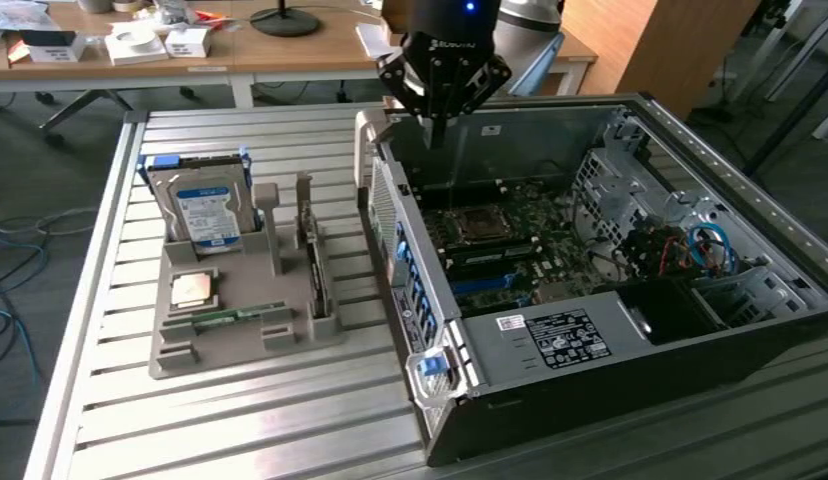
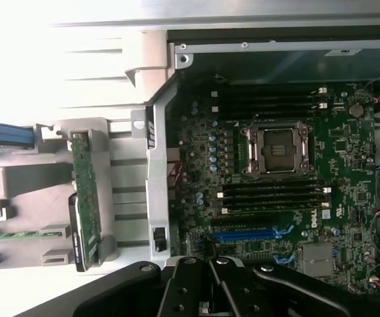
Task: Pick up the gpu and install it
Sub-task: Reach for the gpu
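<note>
My gripper (image 2: 208, 281), jaws shut on nothing, hangs over the far end of the open PC case (image 1: 628, 345). It sits close to the case wall on the exterior view's left, w/ the motherboard (image 2: 348, 165) and its CPU socket (image 2: 276, 148) below.

The gpu (image 1: 314, 275) isn't in hand. It stands on edge in the grey holder (image 1: 187, 355) on the slatted table (image 1: 254, 430), outside the case and just beside that wall, well apart from my fingertips.

Risks as I judge them:
- **Closed jaws:** shut like this, they'd only knock the thin card, not take it.
- **Tight slot:** the card sits between holder posts, so an off-centre or skewed grip could tilt it, jam it or drag the whole holder.
- **Near neighbours:** the hard drive (image 1: 207, 210) and RAM stick (image 1: 234, 317) share the holder. A wide approach could clip them, or I could grab the wrong part.
- **Case wall:** it rises between the holder and the board, so a low carry could catch its lip.
- **Seating:** the blue slot (image 2: 249, 233) is narrow. A card held crooked, or one that slips in a light pinch, could miss it and scrape nearby parts.
- **Loose cables:** the cables (image 1: 701, 250) at the other end of the case look clear, but I can't tell for sure.
</note>
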### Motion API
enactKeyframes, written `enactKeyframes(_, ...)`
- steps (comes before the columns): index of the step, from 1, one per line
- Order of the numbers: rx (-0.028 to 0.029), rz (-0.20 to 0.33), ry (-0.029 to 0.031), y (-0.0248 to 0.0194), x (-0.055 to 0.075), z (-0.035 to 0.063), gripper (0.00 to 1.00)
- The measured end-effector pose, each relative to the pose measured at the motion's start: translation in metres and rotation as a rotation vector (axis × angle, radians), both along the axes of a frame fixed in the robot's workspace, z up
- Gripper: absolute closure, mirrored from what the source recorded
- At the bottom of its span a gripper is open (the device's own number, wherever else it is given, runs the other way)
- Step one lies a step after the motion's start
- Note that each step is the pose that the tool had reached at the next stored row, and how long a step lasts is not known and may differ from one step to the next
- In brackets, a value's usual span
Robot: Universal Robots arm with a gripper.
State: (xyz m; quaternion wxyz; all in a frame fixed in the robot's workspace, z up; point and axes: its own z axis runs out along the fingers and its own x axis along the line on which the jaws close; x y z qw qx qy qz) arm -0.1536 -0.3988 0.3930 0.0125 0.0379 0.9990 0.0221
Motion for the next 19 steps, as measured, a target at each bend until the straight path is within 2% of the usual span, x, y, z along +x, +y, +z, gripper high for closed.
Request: enactKeyframes(19, 0.0, 0.0, 0.0, 0.0002, -0.034, -0.0002, 0.89)
